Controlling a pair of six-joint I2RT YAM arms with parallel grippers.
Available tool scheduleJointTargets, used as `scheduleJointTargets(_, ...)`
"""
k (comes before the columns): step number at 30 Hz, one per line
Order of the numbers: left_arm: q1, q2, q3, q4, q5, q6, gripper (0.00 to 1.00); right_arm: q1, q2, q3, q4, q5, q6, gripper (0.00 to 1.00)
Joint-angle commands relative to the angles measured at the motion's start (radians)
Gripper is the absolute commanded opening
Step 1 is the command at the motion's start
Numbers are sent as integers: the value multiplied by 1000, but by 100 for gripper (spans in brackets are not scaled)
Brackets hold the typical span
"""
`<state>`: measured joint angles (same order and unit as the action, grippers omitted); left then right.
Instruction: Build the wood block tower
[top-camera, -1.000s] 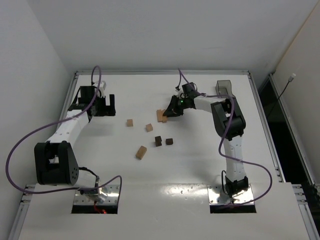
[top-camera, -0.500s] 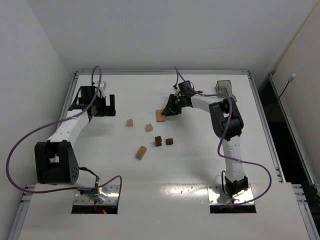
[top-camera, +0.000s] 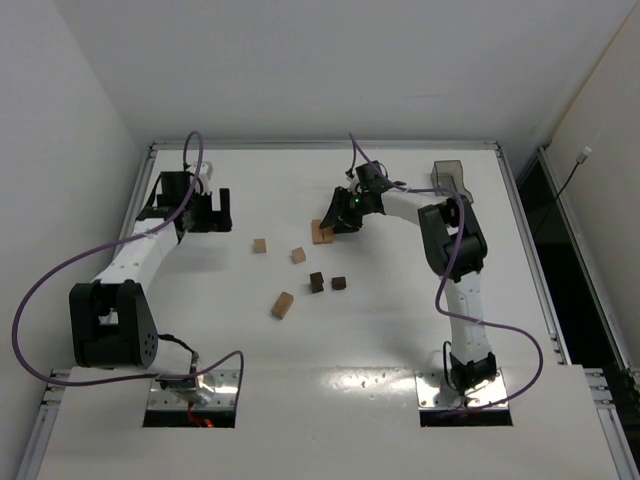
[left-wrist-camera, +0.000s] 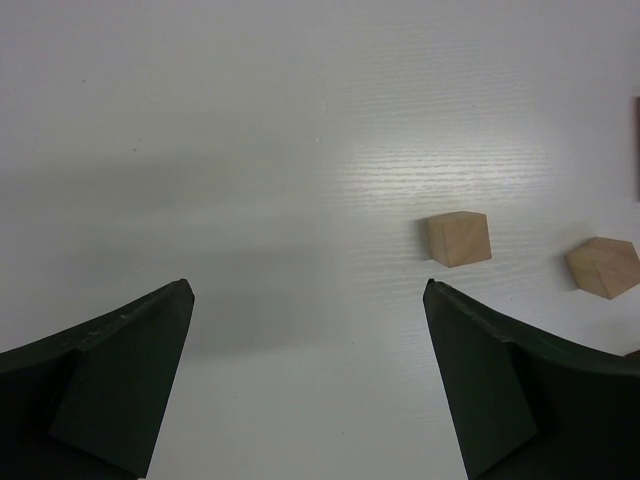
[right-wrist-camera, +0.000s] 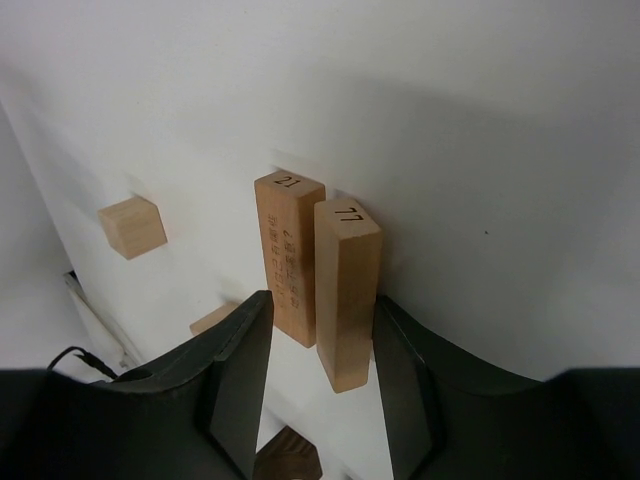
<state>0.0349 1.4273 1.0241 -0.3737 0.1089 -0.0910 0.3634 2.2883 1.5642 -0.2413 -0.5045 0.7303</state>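
No stack stands in any view; the wood blocks lie loose on the white table. Two long tan blocks, numbered 21 (right-wrist-camera: 289, 255) and 77 (right-wrist-camera: 347, 290), lie side by side, also seen from above (top-camera: 321, 232). My right gripper (top-camera: 338, 217) straddles their near ends in the right wrist view (right-wrist-camera: 322, 300), and its jaws are opening. My left gripper (top-camera: 205, 212) is open and empty at the far left, fingers wide apart in the left wrist view (left-wrist-camera: 307, 290).
Small tan cubes (top-camera: 259, 245) (top-camera: 298, 255), two dark brown cubes (top-camera: 317, 282) (top-camera: 339, 283) and a tan block (top-camera: 282, 305) lie mid-table. A dark translucent tray (top-camera: 448, 177) stands at the far right. The left wrist view shows two tan cubes (left-wrist-camera: 458, 239) (left-wrist-camera: 603, 267).
My right gripper has drawn slightly toward the far side and left, and the two long blocks have shifted a touch left. The left arm has not moved.
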Motion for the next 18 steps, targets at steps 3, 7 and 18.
scheduleJointTargets(3,14,11,39,7,12,-15,100,-23,-29,-49,-81,118,-55,43)
scheduleJointTargets(7,14,12,39,7,21,-15,100,-35,-38,-49,-99,142,-55,44)
scheduleJointTargets(18,14,12,39,7,21,-15,100,-14,-7,8,-110,164,-74,47)
